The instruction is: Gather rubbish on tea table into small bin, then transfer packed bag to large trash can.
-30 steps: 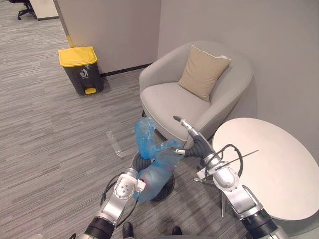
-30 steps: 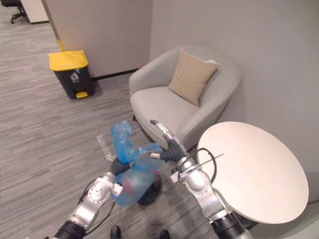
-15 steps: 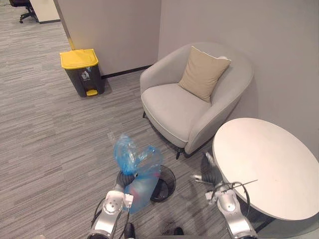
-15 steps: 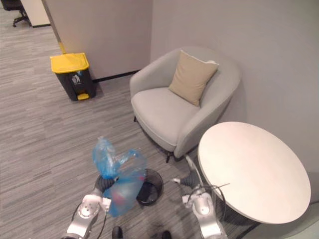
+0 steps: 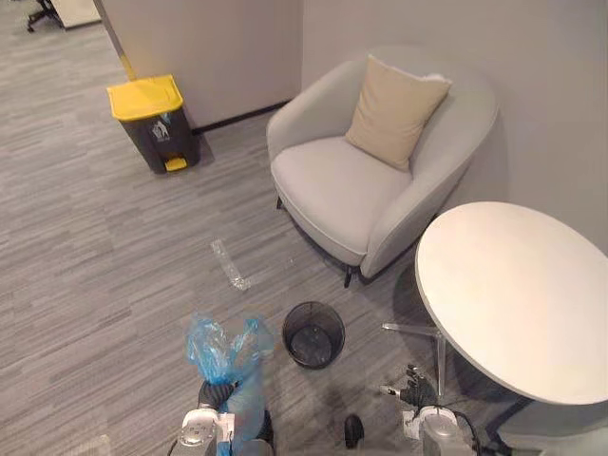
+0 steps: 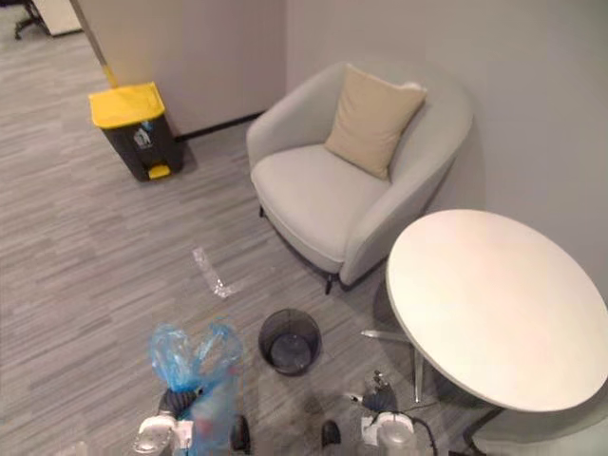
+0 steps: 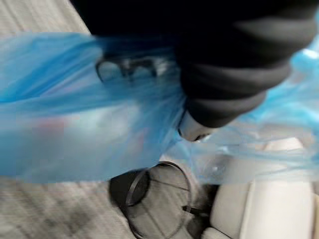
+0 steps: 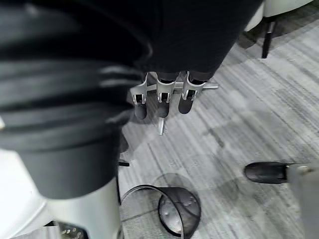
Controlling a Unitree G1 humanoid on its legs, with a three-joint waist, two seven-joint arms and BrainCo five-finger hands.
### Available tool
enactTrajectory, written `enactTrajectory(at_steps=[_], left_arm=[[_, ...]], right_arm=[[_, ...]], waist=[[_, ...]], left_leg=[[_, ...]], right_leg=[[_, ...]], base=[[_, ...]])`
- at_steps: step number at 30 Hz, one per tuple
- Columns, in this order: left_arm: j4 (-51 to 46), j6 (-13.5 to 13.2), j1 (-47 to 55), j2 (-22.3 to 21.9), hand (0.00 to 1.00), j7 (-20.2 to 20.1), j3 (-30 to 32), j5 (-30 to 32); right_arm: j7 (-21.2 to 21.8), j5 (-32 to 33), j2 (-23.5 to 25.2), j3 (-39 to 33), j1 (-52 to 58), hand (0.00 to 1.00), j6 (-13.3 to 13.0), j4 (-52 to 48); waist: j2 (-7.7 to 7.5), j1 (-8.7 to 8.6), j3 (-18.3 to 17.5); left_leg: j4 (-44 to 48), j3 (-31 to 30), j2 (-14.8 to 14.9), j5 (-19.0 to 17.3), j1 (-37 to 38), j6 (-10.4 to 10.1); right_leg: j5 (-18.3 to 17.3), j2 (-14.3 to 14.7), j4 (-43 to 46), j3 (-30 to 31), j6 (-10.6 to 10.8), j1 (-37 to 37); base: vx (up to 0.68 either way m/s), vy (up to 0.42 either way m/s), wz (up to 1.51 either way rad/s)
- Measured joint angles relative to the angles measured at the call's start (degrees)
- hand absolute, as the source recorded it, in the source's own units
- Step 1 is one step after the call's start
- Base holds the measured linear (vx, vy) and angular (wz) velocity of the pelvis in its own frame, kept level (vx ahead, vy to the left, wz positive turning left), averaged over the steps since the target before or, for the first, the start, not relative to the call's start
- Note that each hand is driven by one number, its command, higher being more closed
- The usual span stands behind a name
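A filled blue plastic bag (image 5: 228, 366) hangs from my left hand (image 5: 211, 393), whose fingers are curled round its gathered neck; the bag's loose top fans out above the hand. In the left wrist view the blue bag (image 7: 84, 114) lies under the hand's dark cover (image 7: 234, 64). The small black mesh bin (image 5: 313, 333) stands on the carpet just right of the bag, unlined. My right hand (image 5: 414, 390) hangs low by the table's base, its fingers (image 8: 161, 102) straight and holding nothing. The large trash can (image 5: 152, 120), dark with a yellow lid, stands far back left by the wall.
The round white tea table (image 5: 518, 294) is on the right, its top bare. A grey armchair (image 5: 361, 190) with a beige cushion stands behind the bin. A clear plastic strip (image 5: 231, 266) lies on the carpet. Open carpet runs from the bag to the trash can.
The camera has shifted. My right hand has dropped down by the table base. The bag has moved from above the bin to its left.
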Motion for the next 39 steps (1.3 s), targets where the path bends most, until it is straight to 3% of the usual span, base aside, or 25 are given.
enactTrajectory(at_steps=[2,5,6,7,10,14,16,17,18,19,20,21,22,24,26,32,36,37,39], left_arm=[[0.0,0.0,-0.7,-0.2,1.0,0.0,-0.1,-0.3],[-0.3,0.0,-0.7,-0.7,1.0,0.0,-0.3,-0.9],[-2.0,0.0,0.1,-0.8,1.0,0.1,-0.3,-0.9],[-2.7,-0.2,0.2,-0.9,1.0,0.2,-0.3,-0.9],[-2.5,-0.1,0.4,-2.6,1.0,0.3,-0.5,-0.9],[-2.5,-0.1,0.0,-5.1,1.0,0.2,-2.9,-0.9],[-2.6,0.0,-0.5,-6.0,1.0,0.3,-2.9,-0.9],[-2.7,0.0,-1.6,-5.9,1.0,0.3,-3.3,-0.9],[-2.7,0.1,-3.3,-5.9,1.0,0.3,-3.4,-0.9],[-2.7,0.0,-4.1,-5.9,1.0,0.3,-4.1,-0.9],[-2.7,0.0,-4.3,-5.9,1.0,0.3,-4.8,-0.9],[-2.7,-0.1,-4.5,-6.0,1.0,0.2,-5.8,-0.9],[-2.6,-0.2,-5.0,-5.9,1.0,0.3,-5.8,-0.9],[-2.0,-0.1,-5.5,-4.8,1.0,0.3,-6.1,-0.9],[-0.8,-0.1,-5.5,-2.6,1.0,0.3,-7.1,-0.8],[1.2,0.1,-4.5,-0.4,1.0,0.3,-7.0,-0.8],[1.3,0.2,-3.1,-0.1,1.0,0.2,-6.5,-0.8],[1.4,0.3,-2.7,-0.1,1.0,0.2,-6.5,-0.8],[1.5,0.6,-2.9,-0.2,1.0,0.2,-6.6,-0.8]], right_arm=[[-0.2,0.0,0.0,0.1,0.1,0.0,0.4,0.3],[-0.6,0.0,0.6,0.4,1.1,0.0,0.4,-0.1],[-0.7,0.3,0.8,1.2,1.9,0.0,0.5,0.0],[-0.7,0.8,1.0,1.2,1.9,0.0,0.4,-0.1],[-1.4,1.2,0.7,1.2,0.2,0.0,0.3,-0.6],[-2.9,1.6,0.7,1.1,-0.2,0.0,0.2,-2.6],[-3.4,1.6,1.1,1.1,0.2,0.0,0.3,-3.6],[-3.9,1.5,2.3,0.3,0.7,0.0,0.3,-4.7],[-4.5,1.5,2.9,-0.1,0.1,0.0,0.3,-4.8],[-4.6,1.5,2.6,-0.1,0.3,0.0,0.3,-4.9],[-4.7,1.6,2.3,-0.1,0.7,0.0,0.3,-5.0],[-4.8,1.5,1.7,-0.1,1.5,0.0,0.2,-5.0],[-5.0,1.5,1.5,-0.2,1.6,0.0,0.3,-4.8],[-4.9,1.5,2.4,-1.2,1.3,0.0,0.3,-3.6],[-4.5,1.5,3.3,-1.2,0.9,0.0,0.4,-1.3],[-4.1,1.0,3.1,-1.2,-0.9,0.0,0.9,2.1],[-3.9,0.8,3.1,-1.2,-2.3,0.0,1.0,2.9],[-3.9,0.6,2.9,-1.1,-2.4,0.0,1.0,2.9],[-3.8,0.4,2.4,-1.1,-2.5,0.0,1.1,2.9]], waist=[[-0.33,0.04,0.3],[-0.04,0.07,0.7],[-1.28,0.55,0.1],[-1.55,0.84,-0.2],[0.74,3.21,0.3],[3.44,3.16,1.7],[4.24,3.06,1.4],[3.77,2.67,1.7],[1.83,2.18,3.0],[1.05,2.07,3.4],[1.14,1.67,3.3],[1.32,1.28,3.1],[2.95,1.12,2.9],[2.89,0.86,2.8],[1.65,0.88,2.4],[1.36,0.83,2.5],[0.53,1.06,2.6],[0.13,1.02,2.6],[0.08,0.8,2.7]], left_leg=[[3.0,-1.1,-0.5,-1.8,-1.7,0.1],[7.8,-4.0,-0.7,-3.8,-4.0,1.0],[9.4,-6.2,-2.0,-4.2,-4.7,0.6],[10.0,-6.7,-2.1,-4.2,-5.6,0.3],[10.1,-7.8,-0.2,-3.6,-8.7,-0.6],[4.7,-12.1,0.8,3.5,-10.9,-2.2],[2.3,-11.7,1.6,6.0,-11.0,-1.6],[1.9,-7.3,2.4,1.5,-11.0,-0.6],[9.8,-1.5,2.9,-0.8,-12.9,1.7],[16.5,0.8,2.9,-2.1,-13.2,2.2],[20.8,1.7,3.4,-3.3,-13.1,2.5],[24.8,3.0,4.6,-7.2,-12.2,2.6],[23.9,3.9,5.1,-9.8,-11.3,1.8],[18.6,3.7,3.9,-10.4,-9.7,0.6],[13.6,2.8,1.2,-7.9,-8.1,1.4],[11.9,1.2,-1.9,-7.9,-7.6,2.6],[19.3,1.2,-2.7,-14.0,-9.7,3.6],[21.8,1.0,-3.3,-16.2,-10.0,4.0],[23.9,0.3,-3.8,-18.8,-10.1,4.7]], right_leg=[[-1.3,-0.8,2.6,-0.5,0.4,-0.9],[-6.4,-1.3,10.7,0.3,0.9,-1.4],[-10.1,-1.7,13.7,1.4,1.1,-1.1],[-11.4,-1.6,12.6,1.8,0.4,-1.1],[-10.6,0.8,11.0,0.4,-0.9,-3.0],[-9.1,1.9,11.1,-5.2,-2.4,-4.6],[-8.5,1.9,11.1,-8.7,-3.4,-4.0],[-7.9,0.8,9.5,-11.1,-4.2,-3.5],[-7.8,-1.8,9.7,-13.1,-4.3,-3.0],[-7.8,-3.5,9.9,-14.5,-4.2,-2.3],[-7.7,-4.2,9.8,-15.6,-4.0,-1.5],[-7.6,-4.6,9.1,-17.0,-3.7,-0.7],[-7.4,-4.3,8.5,-18.0,-2.5,0.1],[-6.9,-3.9,6.3,-18.6,-0.9,1.0],[-5.4,-4.6,2.4,-19.0,-0.1,2.5],[-4.5,-5.4,-1.6,-18.7,1.4,4.8],[-8.0,-7.2,2.6,-17.4,3.3,4.2],[-9.8,-8.3,5.4,-16.8,4.1,3.8],[-9.6,-9.6,14.3,-14.3,3.6,1.2]], base=[[-0.02,0.009,0.42],[-0.02,-0.008,0.74],[-0.02,-0.075,0.81],[-0.03,-0.096,0.71],[-0.08,-0.099,0.22],[-0.05,-0.102,0.62],[-0.01,-0.058,0.67],[-0.05,0.02,0.84],[-0.07,0.009,0.97],[-0.05,-0.026,0.89],[-0.04,0.03,0.75],[-0.02,0.129,0.69],[-0.02,0.163,0.54],[-0.02,0.162,0.41],[0.0,0.128,0.38],[0.01,0.085,0.22],[0.1,0.07,0.01],[0.23,0.075,0.13],[0.27,0.09,0.15]])
